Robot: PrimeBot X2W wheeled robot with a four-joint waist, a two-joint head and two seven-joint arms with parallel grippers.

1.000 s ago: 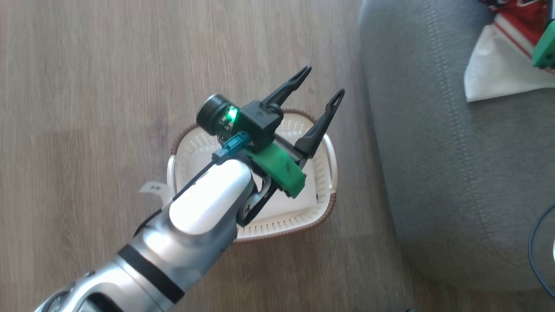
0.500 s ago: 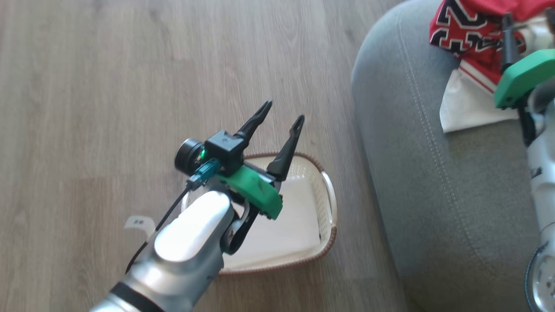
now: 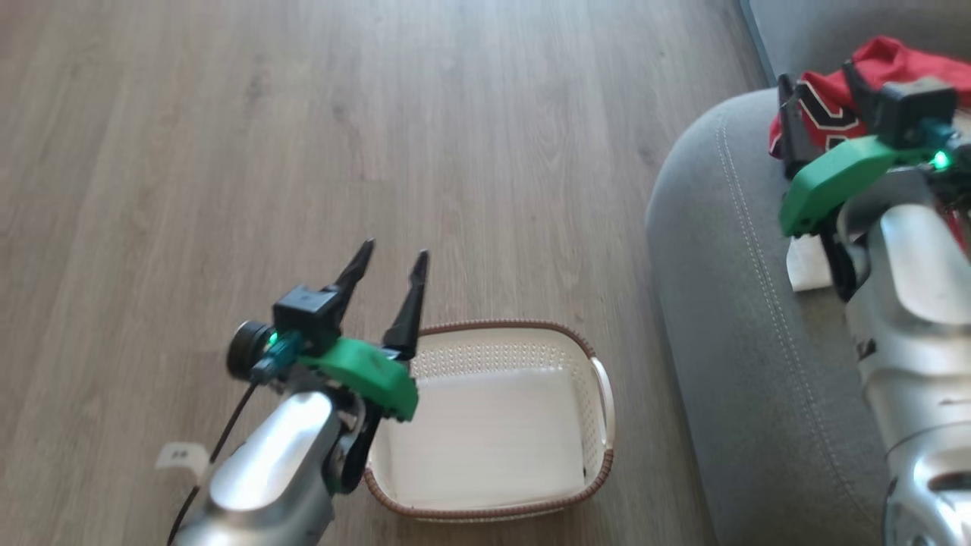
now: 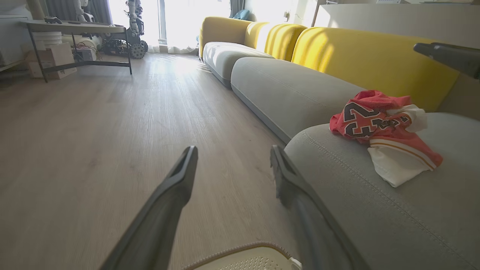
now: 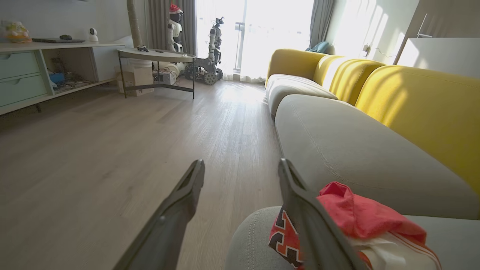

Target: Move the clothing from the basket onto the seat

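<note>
Floor of pale wood-grain planks (image 3: 379,114) filled the left of the head view. Left gripper (image 3: 392,254), two long dark fingers on a green mount, hung over the near-left rim of the small oval cream-white perforated plastic basket (image 3: 485,432) with its brown woven-look rim. Its fingers were spread wide with nothing between them and pointed away from the robot, the pale forearm rising from lower left.

Basket interior was bare, so probably something still remained to fetch. It stood on the floor just beside the large light-grey fabric sofa seat (image 3: 728,341), likely to keep each carry short.

Shiny red sports clothing (image 3: 880,57) with white trim and black-and-white number print lay bunched on the seat's rounded end. Right gripper (image 3: 815,83) hovered at that heap, fingers spread and pinching nothing. Whether one finger touched the cloth was unclear.
</note>
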